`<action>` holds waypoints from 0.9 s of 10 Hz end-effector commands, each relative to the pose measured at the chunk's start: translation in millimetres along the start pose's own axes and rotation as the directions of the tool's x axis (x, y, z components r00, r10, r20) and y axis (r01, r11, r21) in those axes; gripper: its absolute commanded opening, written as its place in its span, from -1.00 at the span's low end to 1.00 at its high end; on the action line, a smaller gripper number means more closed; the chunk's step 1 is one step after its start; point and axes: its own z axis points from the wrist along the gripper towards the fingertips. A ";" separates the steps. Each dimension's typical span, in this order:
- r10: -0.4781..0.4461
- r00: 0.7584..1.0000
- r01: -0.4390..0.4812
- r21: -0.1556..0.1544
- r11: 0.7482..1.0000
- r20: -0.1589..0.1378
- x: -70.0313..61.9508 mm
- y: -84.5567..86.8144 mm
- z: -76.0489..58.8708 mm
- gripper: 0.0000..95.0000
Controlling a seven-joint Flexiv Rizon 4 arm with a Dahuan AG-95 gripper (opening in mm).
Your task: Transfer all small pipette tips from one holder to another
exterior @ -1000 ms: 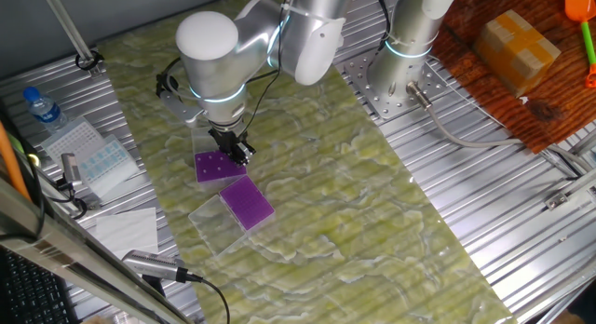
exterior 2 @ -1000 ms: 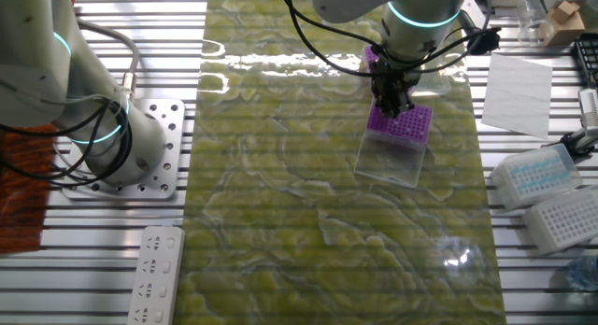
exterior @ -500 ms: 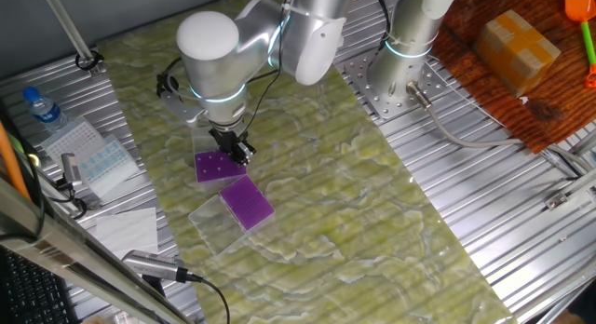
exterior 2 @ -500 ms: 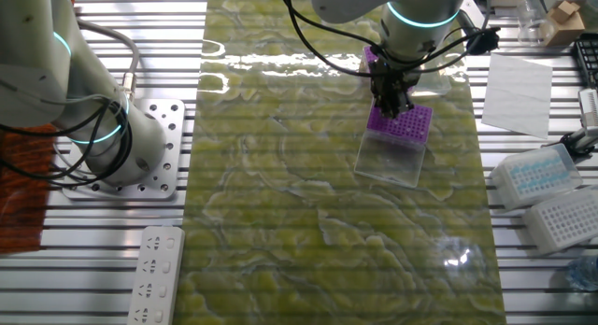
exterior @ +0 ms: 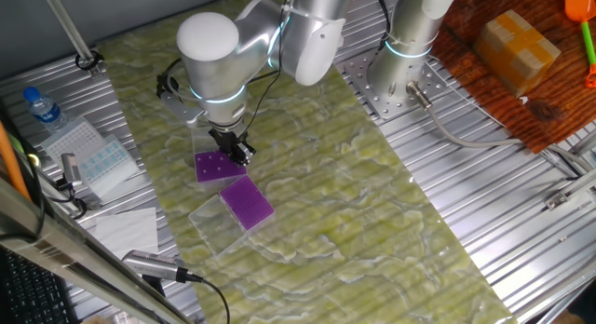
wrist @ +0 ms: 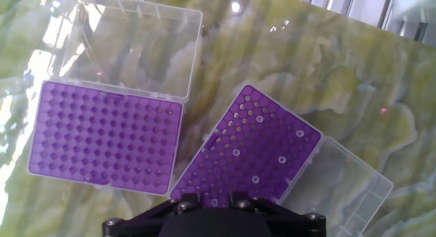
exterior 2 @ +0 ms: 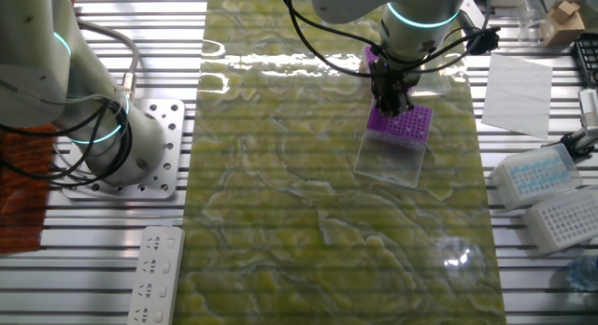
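Observation:
In the hand view, a purple rack (wrist: 262,145) holds a few small pipette tips (wrist: 281,159), seen as pale specks, and its clear lid (wrist: 344,189) lies open beside it. A second purple rack (wrist: 105,138) looks empty, its clear lid (wrist: 139,43) also open. My gripper (wrist: 212,200) hovers over the near edge of the rack with tips. Only the finger bases (wrist: 182,199) show, close together, and the fingertips are hidden. In one fixed view the gripper (exterior: 240,153) is at the right edge of the tip rack (exterior: 214,166). In the other it (exterior 2: 392,105) is over that rack (exterior 2: 409,124).
The empty rack (exterior: 248,203) lies just below the tip rack. The arm partly hides it in the other fixed view (exterior 2: 372,56). White tip boxes (exterior 2: 537,171), paper sheets (exterior 2: 516,82) and a water bottle (exterior: 42,108) sit beside the green mat. A second arm's base (exterior 2: 140,143) stands at the left.

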 end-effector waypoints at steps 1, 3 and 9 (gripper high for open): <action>-0.003 1.000 0.003 0.001 1.000 0.002 0.0 -0.2 -0.2 -1.00; -0.003 1.000 0.003 0.002 1.000 0.003 0.0 -0.2 -0.2 -1.00; -0.006 1.000 0.006 0.003 1.000 0.000 -0.1 0.0 -2.4 -0.60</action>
